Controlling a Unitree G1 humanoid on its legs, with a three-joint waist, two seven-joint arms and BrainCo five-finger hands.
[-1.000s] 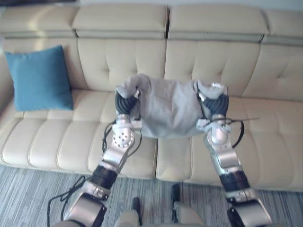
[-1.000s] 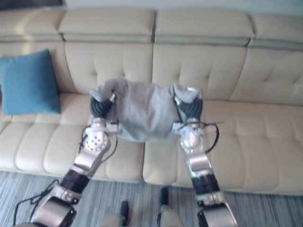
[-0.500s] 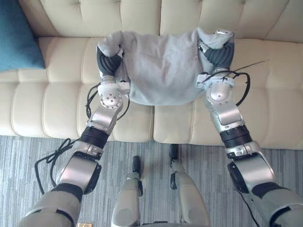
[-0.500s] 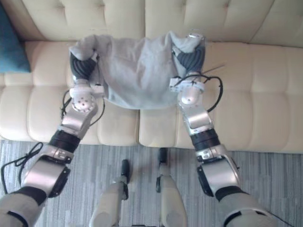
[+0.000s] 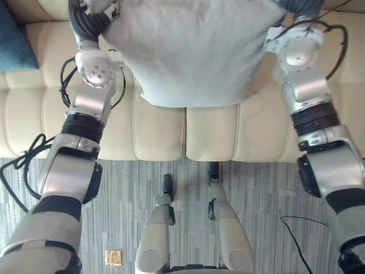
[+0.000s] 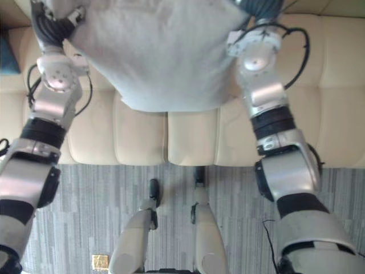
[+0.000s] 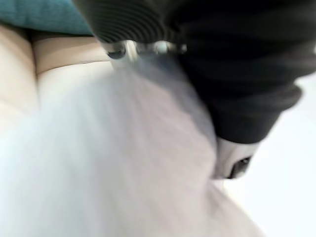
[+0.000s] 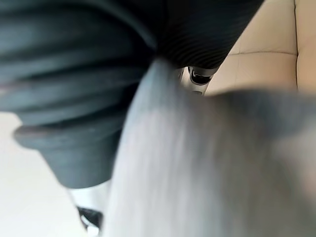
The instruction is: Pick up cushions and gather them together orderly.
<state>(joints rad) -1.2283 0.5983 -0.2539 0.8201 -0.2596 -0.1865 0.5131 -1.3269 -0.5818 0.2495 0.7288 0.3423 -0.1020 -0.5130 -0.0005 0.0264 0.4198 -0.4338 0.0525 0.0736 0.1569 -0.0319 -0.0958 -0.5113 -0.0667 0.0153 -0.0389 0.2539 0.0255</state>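
- Left eye view: holds a grey cushion (image 5: 188,51) up between left hand (image 5: 86,21) and right hand (image 6: 261,8), with one upper corner at each hand.
- Grips with the left hand: in the left wrist view, pinches grey cloth between the silver parts beside the dark ribbed cover and a dark-tipped finger (image 7: 236,165) on the cloth's other side.
- Grips with the right hand in the same way: in the right wrist view, traps the cloth between a dark fingertip (image 8: 199,76) near the cover and a silver finger (image 8: 89,210) on the opposite face.
- Hangs down from both hands over the seat of the cream sofa (image 5: 159,131), lower edge roughly level and sitting across the seam between two seat pads.
- Cannot tell whether that lower edge touches the seat.
- Spans the whole gap from hand to hand and meets both dark covers.
- Leaves a teal cushion (image 5: 14,40) on the sofa, out beyond the left hand and well apart from the grey one.
- Takes in striped grey carpet (image 5: 262,217) below the sofa front, nearer the robot than either hand.
- Finds a small gold-brown square (image 5: 112,258) lying on that carpet, on the left hand's side.
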